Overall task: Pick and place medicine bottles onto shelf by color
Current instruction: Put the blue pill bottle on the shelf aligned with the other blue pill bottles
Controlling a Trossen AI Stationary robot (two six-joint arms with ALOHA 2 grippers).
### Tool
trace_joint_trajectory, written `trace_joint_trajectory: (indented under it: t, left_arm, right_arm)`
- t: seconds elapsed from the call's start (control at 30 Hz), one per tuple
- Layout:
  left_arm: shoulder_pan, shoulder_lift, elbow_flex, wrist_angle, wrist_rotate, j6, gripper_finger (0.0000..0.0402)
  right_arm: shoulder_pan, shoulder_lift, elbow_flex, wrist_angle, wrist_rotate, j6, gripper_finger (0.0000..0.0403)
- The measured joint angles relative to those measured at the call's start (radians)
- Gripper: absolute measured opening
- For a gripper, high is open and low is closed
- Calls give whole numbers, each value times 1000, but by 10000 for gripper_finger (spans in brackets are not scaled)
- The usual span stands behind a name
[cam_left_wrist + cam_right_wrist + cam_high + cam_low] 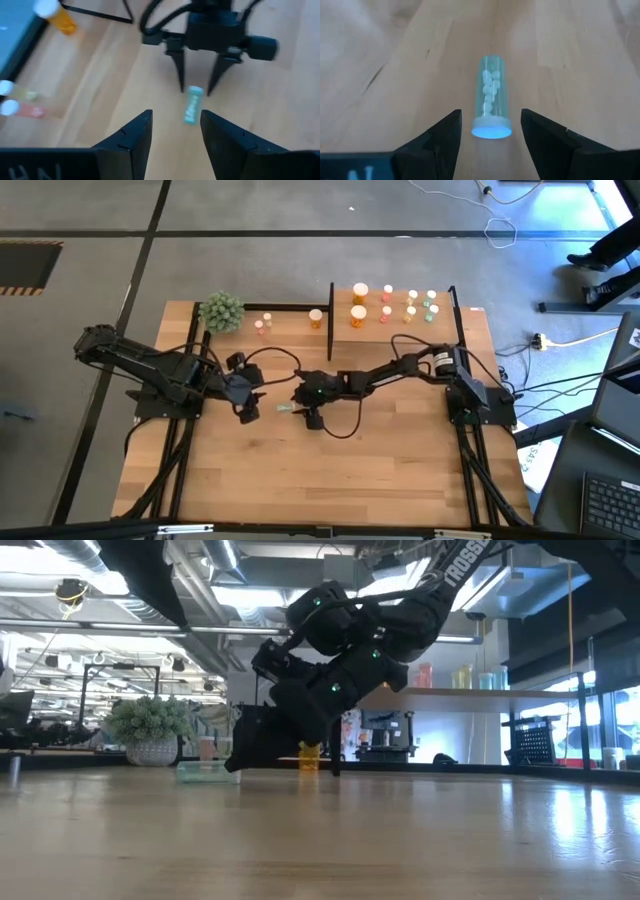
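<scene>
Lying on its side near the table's centre, a clear green bottle (491, 102) holds small pale pills behind a pale cap. It rests on smooth light-wood tabletop (330, 470). The right gripper (297, 409), fingers apart, straddles it untouched at 3 o'clock; the left gripper (252, 411), fingers apart and empty, faces it from 9 o'clock. At 1 to 2 o'clock, the shelf (440, 332) carries upright orange, pink and green bottles.
</scene>
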Motion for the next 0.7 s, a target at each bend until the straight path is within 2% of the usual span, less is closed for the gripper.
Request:
trace_joint_trajectory:
  t: [0.23,0.53,0.7]
  left_arm:
    - [1,0,0,-5,112,0,163]
    - [1,0,0,-9,128,-23,163]
    - [1,0,0,-9,129,-23,163]
  right_arm:
    - [0,39,2,26,-18,14,207]
    - [0,42,2,45,-24,28,206]
    - [0,42,1,45,-23,30,178]
